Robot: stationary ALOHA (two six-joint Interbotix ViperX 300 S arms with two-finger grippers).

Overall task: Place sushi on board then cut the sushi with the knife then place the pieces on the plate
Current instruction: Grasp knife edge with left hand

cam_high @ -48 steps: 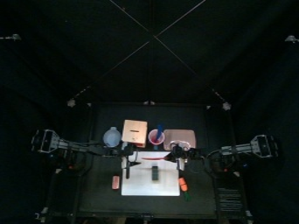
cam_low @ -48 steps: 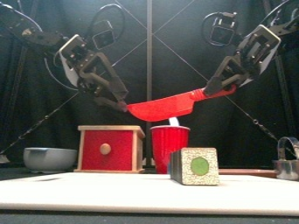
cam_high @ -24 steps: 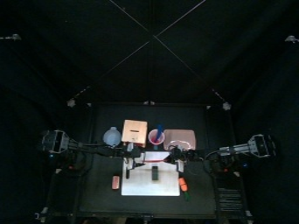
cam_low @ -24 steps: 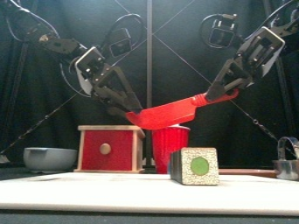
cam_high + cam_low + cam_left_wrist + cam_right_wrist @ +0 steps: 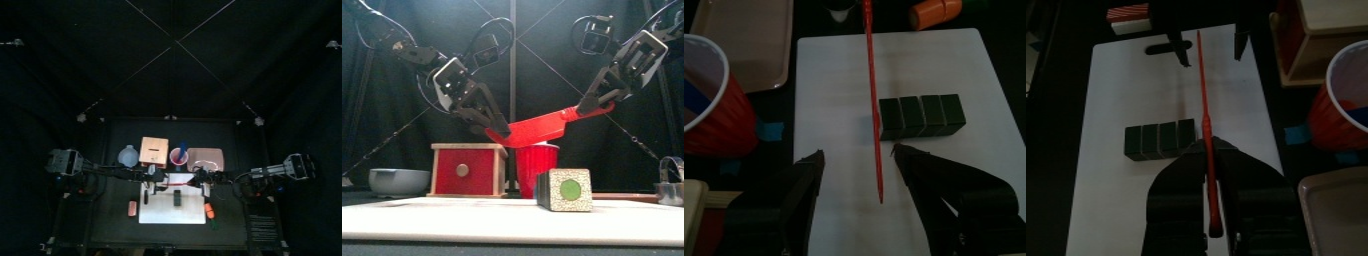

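A dark green sushi roll (image 5: 565, 190) of four joined blocks (image 5: 922, 115) stands on the white cutting board (image 5: 838, 215). Above it my right gripper (image 5: 596, 103) is shut on the handle of a red toy knife (image 5: 543, 125), which slants down to the left over the board. In the right wrist view the knife (image 5: 1204, 90) shows edge-on, running past the roll (image 5: 1164, 140). My left gripper (image 5: 858, 152) is open, its jaws on either side of the blade's tip (image 5: 497, 133) without clamping it. The pink tray (image 5: 206, 157) lies behind the board.
The red cup (image 5: 539, 165) with a blue knife, the wooden box (image 5: 469, 170) and the blue-grey bowl (image 5: 398, 180) stand behind the board. A metal cutter (image 5: 672, 185) is at the far right. An orange toy (image 5: 211, 211) and a red toy (image 5: 131, 208) flank the board.
My left gripper has come down and to the right until its open jaws straddle the blade's tip. The right gripper and the knife have hardly shifted.
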